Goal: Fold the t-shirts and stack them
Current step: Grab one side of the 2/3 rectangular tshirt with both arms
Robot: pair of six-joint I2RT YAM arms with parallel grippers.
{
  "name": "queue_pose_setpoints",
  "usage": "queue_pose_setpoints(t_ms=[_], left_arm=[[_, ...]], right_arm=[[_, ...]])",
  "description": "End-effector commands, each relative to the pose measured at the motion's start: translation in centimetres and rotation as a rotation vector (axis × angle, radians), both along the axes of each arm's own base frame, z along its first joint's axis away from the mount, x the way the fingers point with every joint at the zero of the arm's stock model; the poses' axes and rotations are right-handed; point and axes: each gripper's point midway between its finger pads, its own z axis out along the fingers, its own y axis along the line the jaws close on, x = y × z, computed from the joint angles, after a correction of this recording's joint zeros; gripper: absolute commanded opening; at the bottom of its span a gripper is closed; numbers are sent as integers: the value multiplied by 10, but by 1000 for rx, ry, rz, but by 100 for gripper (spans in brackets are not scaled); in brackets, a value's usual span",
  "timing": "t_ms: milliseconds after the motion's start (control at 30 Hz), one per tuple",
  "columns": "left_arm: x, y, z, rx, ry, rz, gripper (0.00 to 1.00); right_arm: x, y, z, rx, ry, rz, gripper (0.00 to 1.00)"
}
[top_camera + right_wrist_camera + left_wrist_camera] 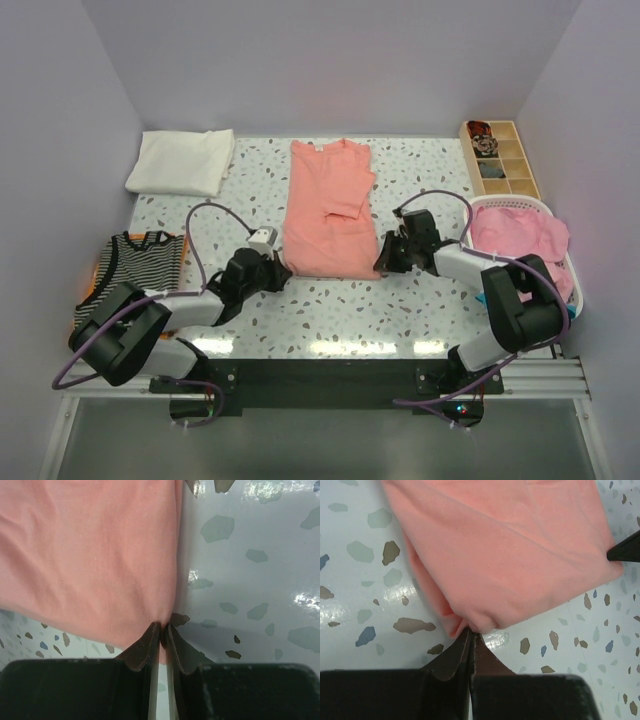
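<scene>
A salmon-pink t-shirt [325, 210] lies flat in the middle of the table, folded into a long strip with its neck at the far end. My left gripper [283, 270] is shut on its near left corner; the left wrist view shows the tips [471, 632] pinching bunched cloth [510, 555]. My right gripper [383, 262] is shut on the near right corner, and in the right wrist view a fold of pink cloth [90, 555] sits between the tips [163, 626]. A dark fingertip of the right gripper [625, 550] pokes in at the left wrist view's right edge.
A folded white t-shirt [182, 162] lies at the back left. A black-and-white striped one [140, 262] lies at the left edge. A white basket [505, 203] at the right holds pink cloth [520, 235]. A wooden compartment box [497, 155] stands behind it.
</scene>
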Motion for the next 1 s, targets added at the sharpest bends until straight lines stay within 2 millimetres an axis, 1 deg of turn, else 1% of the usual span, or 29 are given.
queue_pose_setpoints(t_ms=[0,167,300,400,433,533,567,600,633,667,700,767,800,867,900,967], left_arm=[[20,2,17,62,-82,17,0],[20,10,12,121,-70,24,0],[12,19,5,166,-49,24,0],[7,19,3,154,-31,18,0],[6,17,5,146,-30,10,0],[2,12,2,137,1,-17,0],[-2,10,1,131,25,-28,5],[-2,10,1,130,30,-24,26],[-6,7,2,108,40,-42,35],[-8,5,6,85,41,-45,39],[-9,4,8,74,39,-45,50],[-8,5,15,63,25,-28,63],[-6,6,18,62,17,-20,72],[-1,6,24,61,-3,-9,78],[1,6,25,60,-6,-6,90],[9,5,27,70,-27,11,93]], right_arm=[[6,-7,10,-21,-39,5,10],[9,-20,16,-67,-50,-7,8],[11,-33,18,-96,-55,-28,7],[13,-37,19,-98,-53,-43,7],[13,-37,20,-97,-52,-44,9],[12,-37,22,-95,-42,-39,25],[12,-36,23,-95,-44,-37,39],[10,-37,24,-96,-42,-33,43],[13,-38,30,-102,-56,-37,45],[13,-38,32,-105,-60,-36,47],[12,-39,34,-104,-61,-39,48],[13,-35,43,-82,-74,-27,49],[12,-33,44,-68,-70,-23,50],[11,-25,48,-22,-60,-14,50],[11,-22,48,-7,-62,-13,50],[9,-18,46,22,-42,-15,51]])
